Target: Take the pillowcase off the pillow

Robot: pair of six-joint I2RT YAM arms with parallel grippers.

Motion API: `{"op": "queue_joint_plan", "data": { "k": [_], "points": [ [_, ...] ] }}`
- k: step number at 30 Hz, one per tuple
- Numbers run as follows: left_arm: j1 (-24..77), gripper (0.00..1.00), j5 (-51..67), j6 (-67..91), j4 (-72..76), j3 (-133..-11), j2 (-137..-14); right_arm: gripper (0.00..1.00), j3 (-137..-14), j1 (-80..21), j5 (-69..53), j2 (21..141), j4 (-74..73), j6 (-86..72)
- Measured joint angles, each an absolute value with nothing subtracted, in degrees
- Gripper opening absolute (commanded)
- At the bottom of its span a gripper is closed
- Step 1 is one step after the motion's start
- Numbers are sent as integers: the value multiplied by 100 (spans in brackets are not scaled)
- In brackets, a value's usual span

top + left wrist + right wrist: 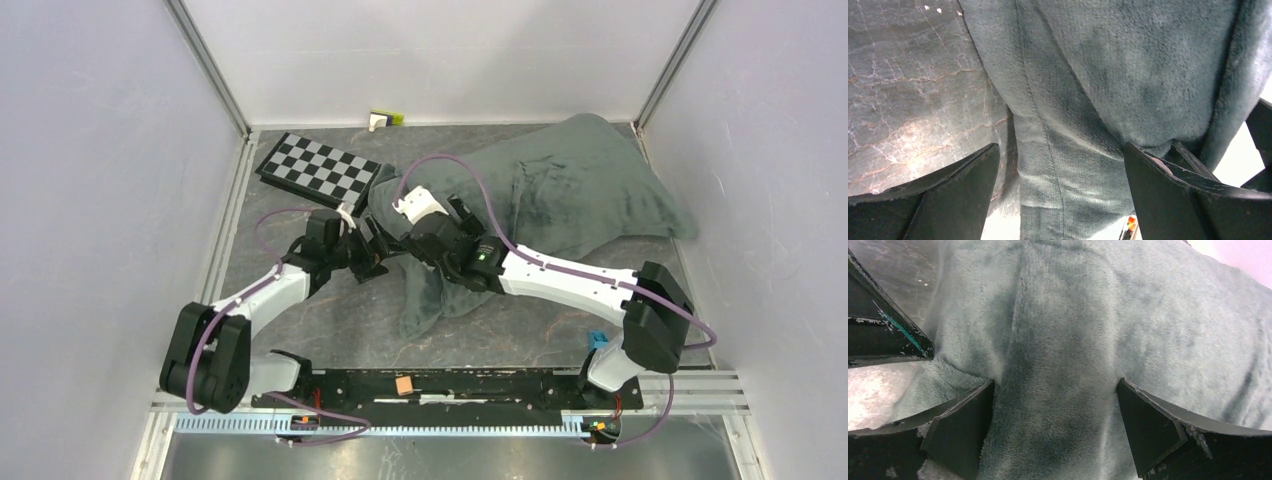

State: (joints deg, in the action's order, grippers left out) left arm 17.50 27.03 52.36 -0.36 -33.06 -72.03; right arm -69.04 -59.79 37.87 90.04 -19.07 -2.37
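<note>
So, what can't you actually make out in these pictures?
- The pillow: none of the views shows it. The grey pillowcase covers anything beneath, so whether it's inside is unclear.
- Top view: the fingertips of the left gripper and right gripper are lost among the dark wrists and fabric.
- Wrist views: fabric fills much of the frame, some of its edges cut off.
- Small object by the back wall: too small to identify.

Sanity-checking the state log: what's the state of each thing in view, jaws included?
pillowcase: grey side out, crumpled on the table.
pillow: not visible; cannot tell if inside.
left gripper: jaws open, astride a pillowcase fold.
right gripper: jaws open, fabric between them.
checkerboard: lying flat.
</note>
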Motion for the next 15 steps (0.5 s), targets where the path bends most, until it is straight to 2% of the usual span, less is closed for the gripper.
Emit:
{"op": "queue_joint_plan", "data": {
  "k": [2, 5, 11, 15],
  "points": [
    [1750, 99, 2705, 5256, 86, -3317, -7358, 94, -6901, -5990, 4007, 9006, -1920, -224],
    [1750, 99, 2703, 5345, 272, -3317, -7417, 92, -6716, -5986, 4241, 8794, -1719, -204],
    [1761, 98, 2700, 5463, 489, -3350, -7382, 83, -6187, -5686, 4375, 7734, -1549, -172],
    [1907, 98, 2609, 5481, 395, -3540, -7242, 82, -6189, -5389, 4477, 7516, -1542, -161]
  ]
}}
